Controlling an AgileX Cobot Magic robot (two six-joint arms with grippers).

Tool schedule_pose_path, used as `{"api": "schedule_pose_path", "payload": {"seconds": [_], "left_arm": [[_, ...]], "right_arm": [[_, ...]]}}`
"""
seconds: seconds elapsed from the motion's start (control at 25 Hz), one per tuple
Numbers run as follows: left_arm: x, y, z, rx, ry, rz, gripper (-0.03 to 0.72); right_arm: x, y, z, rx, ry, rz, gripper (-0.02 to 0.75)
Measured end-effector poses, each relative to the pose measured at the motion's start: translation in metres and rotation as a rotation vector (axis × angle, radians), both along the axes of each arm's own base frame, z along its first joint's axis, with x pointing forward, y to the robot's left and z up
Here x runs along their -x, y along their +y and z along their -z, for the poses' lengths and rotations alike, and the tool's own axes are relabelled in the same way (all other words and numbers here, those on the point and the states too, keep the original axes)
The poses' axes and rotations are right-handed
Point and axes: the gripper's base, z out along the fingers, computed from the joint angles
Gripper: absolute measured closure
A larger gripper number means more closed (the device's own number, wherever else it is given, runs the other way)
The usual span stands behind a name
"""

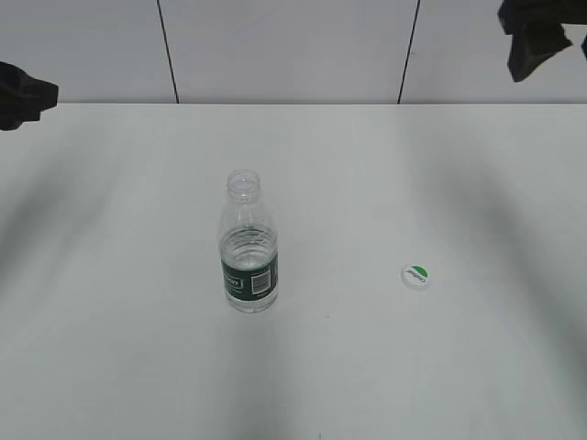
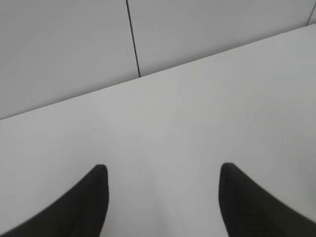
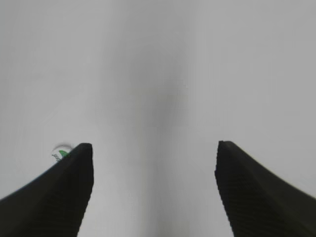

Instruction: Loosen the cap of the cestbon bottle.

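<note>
White tabletop [image 1: 138, 367] backed by pale wall panels holds the cestbon bottle [image 1: 248, 246] upright at centre, neck open, long axis vertical, barcode patch facing the camera; label lettering unreadable. Cap [image 1: 415, 274] lies at its three o'clock, well apart, green mark up. Left gripper [image 2: 163, 170] and right gripper [image 3: 154, 148] gape wide, holding nothing.

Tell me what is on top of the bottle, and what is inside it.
Nothing is on top of the bottle: its mouth is open, and the cap lies on the table to its right. Inside, it looks clear; whether any water remains behind the green label cannot be seen.
</note>
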Motion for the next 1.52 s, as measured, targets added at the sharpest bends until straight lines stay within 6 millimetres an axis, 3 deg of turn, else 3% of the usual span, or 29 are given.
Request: {"api": "schedule_pose_path", "payload": {"seconds": [0.32,0.88,1.24,1.52], "left_arm": [[0.002,-0.006,-0.003,0.044,-0.006,0.051,0.263],[0.003,-0.008,-0.003,0.041,-0.004,0.079,0.271],[0.003,-0.008,-0.003,0.039,-0.004,0.083,0.271],[0.003,-0.008,-0.003,0.039,-0.004,0.084,0.271]], "right_arm": [[0.065,-0.044,0.005,0.004,-0.025,0.062,0.146],[0.212,-0.08,0.027,-0.066,-0.208,0.051,0.146],[0.27,-0.091,0.067,-0.135,-0.237,0.065,0.146],[0.307,-0.099,0.062,-0.213,-0.457,0.054,0.146]]}}
